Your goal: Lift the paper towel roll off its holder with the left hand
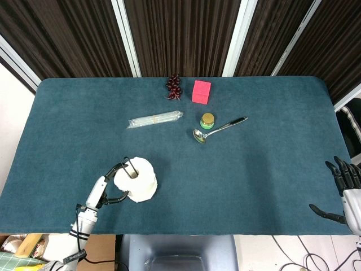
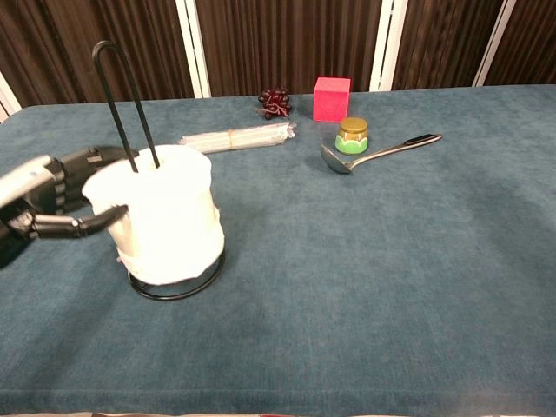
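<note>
At the near left corner of the blue-covered counter (image 1: 259, 169), we see the robot's left hand (image 2: 54, 201) grasping the white paper towel roll (image 2: 165, 224) from its left side — fingers (image 2: 87, 161) curving around the far wall of the roll, thumb pressing the near wall. The roll is held raised off the base of its black wire holder (image 2: 122, 104): in the chest view the holder's round base ring shows bare on the cloth below the roll's lower edge, while the tall wire loop rises through the core and stands well above the roll's top. The roll leans slightly, its paper edge ragged at the bottom. From the head view we see the same hand (image 1: 107, 186) wrapped around the roll (image 1: 137, 179), the arm running down to the counter's front edge.

The right hand (image 1: 344, 192) rests off the counter's near right corner, its dark fingers (image 1: 338, 172) spread apart and holding nothing.

Farther back, well apart from the roll, lie a clear packet of straws (image 2: 234, 137), a bunch of dark grapes (image 2: 275, 101), a pink cube (image 2: 332, 98), a small green jar with a gold lid (image 2: 352, 135) and a metal ladle (image 2: 373, 154) — its bowl just beside the jar, handle pointing right. Dark curtains with white frames (image 1: 127, 36) close off the background.
</note>
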{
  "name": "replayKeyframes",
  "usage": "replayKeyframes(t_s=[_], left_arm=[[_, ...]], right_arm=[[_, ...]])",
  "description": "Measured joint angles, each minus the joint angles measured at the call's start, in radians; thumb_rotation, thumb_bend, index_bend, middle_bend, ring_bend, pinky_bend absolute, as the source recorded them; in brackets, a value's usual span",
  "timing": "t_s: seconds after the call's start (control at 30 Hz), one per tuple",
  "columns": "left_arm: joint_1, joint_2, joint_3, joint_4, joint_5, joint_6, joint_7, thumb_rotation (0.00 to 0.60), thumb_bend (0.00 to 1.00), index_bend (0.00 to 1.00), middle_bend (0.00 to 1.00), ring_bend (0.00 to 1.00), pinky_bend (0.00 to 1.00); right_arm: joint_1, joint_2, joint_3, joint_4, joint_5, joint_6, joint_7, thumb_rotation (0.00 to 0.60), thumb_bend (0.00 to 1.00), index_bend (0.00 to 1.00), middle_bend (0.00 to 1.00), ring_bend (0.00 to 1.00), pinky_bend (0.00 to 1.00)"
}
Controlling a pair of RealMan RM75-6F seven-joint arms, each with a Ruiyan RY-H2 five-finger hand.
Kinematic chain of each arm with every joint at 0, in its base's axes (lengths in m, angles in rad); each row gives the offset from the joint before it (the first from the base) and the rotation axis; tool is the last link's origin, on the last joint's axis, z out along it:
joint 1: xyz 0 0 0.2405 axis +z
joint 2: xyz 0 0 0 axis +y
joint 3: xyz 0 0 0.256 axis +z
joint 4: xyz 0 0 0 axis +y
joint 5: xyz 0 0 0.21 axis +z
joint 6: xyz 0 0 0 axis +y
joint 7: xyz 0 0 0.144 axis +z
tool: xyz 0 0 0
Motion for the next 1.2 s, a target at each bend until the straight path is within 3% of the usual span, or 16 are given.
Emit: replayKeyframes(t_s=[0.3,0.73,1.2], left_arm=[[-0.028,0.106,-0.056,-0.097,0.034,0.043,0.074,0.6,0.38,0.36,0.37,0.32,0.43],[-0.034,0.487,-0.137,-0.472,0.048,0.083,0.277,0.6,0.38,0.36,0.4,0.34,0.44],[0.062,0.733,-0.165,-0.645,0.05,0.215,0.338,0.6,0.38,0.36,0.43,0.36,0.45]], right_arm=[[-0.002,0.004,0.002,-0.002,0.002,0.005,0.009,0.6,0.14,0.0,0.0,0.0,0.12],[0.0,0.004,-0.001,-0.006,0.003,-0.005,0.004,0.6,0.14,0.0,0.0,0.0,0.12],[0.006,0.002,-0.001,-0.01,0.015,-0.024,-0.011,0.6,0.14,0.01,0.0,0.0,0.12]])
